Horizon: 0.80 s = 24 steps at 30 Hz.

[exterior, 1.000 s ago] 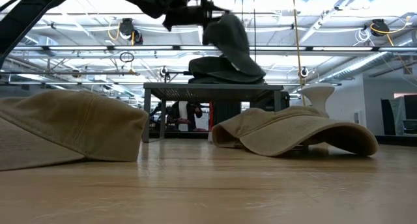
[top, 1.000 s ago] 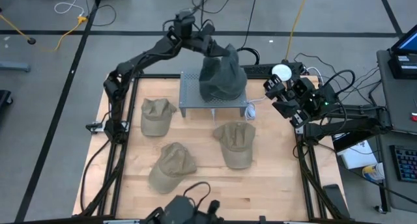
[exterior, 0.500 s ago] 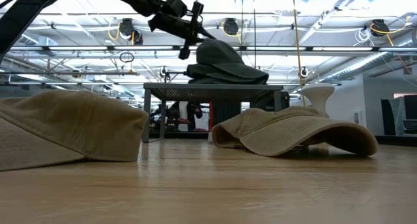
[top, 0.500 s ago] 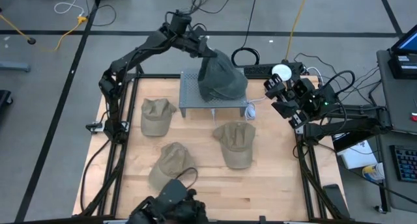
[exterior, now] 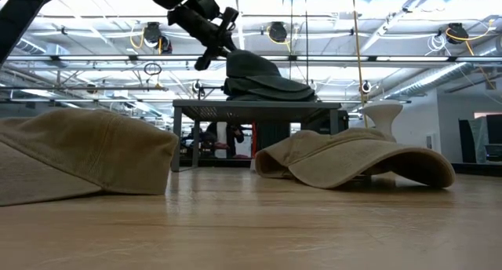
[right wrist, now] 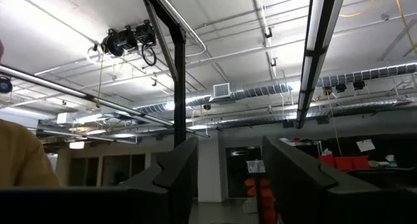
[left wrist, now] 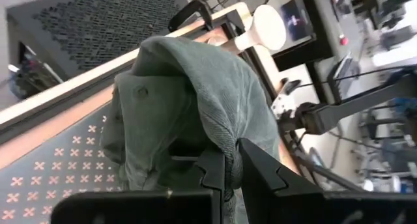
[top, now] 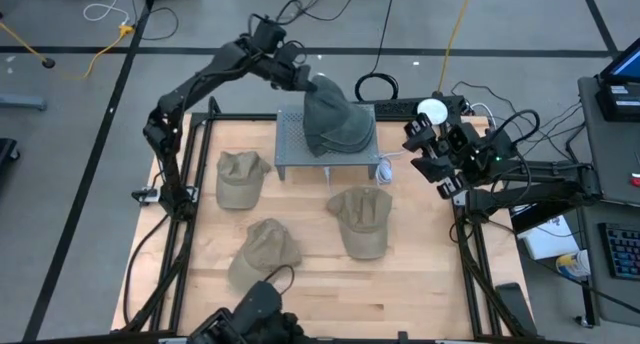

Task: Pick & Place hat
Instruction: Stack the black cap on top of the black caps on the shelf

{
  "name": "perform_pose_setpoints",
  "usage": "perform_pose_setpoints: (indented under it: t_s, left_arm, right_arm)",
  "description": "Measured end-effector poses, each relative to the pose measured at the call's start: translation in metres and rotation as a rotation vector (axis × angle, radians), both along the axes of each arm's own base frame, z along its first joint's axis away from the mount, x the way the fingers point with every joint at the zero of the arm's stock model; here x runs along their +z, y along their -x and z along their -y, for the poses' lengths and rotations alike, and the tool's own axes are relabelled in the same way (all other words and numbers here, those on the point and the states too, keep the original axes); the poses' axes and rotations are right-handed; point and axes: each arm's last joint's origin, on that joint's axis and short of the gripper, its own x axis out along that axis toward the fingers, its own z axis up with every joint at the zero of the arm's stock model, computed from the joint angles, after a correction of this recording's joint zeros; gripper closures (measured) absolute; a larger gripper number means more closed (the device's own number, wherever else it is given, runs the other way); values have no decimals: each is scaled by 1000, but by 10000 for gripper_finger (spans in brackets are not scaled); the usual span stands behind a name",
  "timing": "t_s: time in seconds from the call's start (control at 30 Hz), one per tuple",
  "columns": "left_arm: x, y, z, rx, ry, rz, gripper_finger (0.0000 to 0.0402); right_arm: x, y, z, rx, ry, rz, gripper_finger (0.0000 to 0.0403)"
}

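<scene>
A grey-green hat (top: 338,127) lies on a perforated metal stand (top: 290,152) at the table's far side, on top of other dark cloth; in the low view the hat (exterior: 263,72) rests on the stand's top (exterior: 255,104). My left gripper (top: 308,82) is at the hat's far-left edge, shut on it; it also shows in the low view (exterior: 226,50) and in its own wrist view (left wrist: 231,170). My right gripper (top: 425,149) waits part open above the table's right part, its fingers apart in its wrist view (right wrist: 228,178). My left gripper pinches a raised fold of the hat's cloth (left wrist: 220,140) between its two fingers, at the hat's far-left side. The fingers slant down from the far left. The cloth is drawn up into a peak (exterior: 235,56) at the fingers, while the hat's body lies on the stand.
Three tan hats lie on the wooden table: one at the left (top: 240,176), one right of centre (top: 362,219), one near the front (top: 265,252). A white round object (top: 431,111) stands by the stand's right. A black frame rims the table (top: 468,254).
My left gripper has moved toward the table's left edge and slightly down, staying shut on the hat. The hat, which hung tilted above the stand, has come down onto the dark cloth there and flattened, its far-left part still drawn toward the fingers.
</scene>
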Motion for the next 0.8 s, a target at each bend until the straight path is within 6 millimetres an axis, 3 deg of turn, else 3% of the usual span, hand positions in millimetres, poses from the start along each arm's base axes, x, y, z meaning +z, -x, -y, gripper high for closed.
perform_pose_setpoints:
  t_s: [0.37,0.63,0.8]
  left_arm:
    - [-3,-11,13,4,-47,-62,371]
    - [2,-2,6,32,-42,-35,238]
    - [15,9,5,53,-33,10,171]
  right_arm:
    - [0,0,0,-7,6,2,236]
    - [-5,-4,2,-48,-39,-60,236]
    - [-15,-12,9,-233,-98,-176,236]
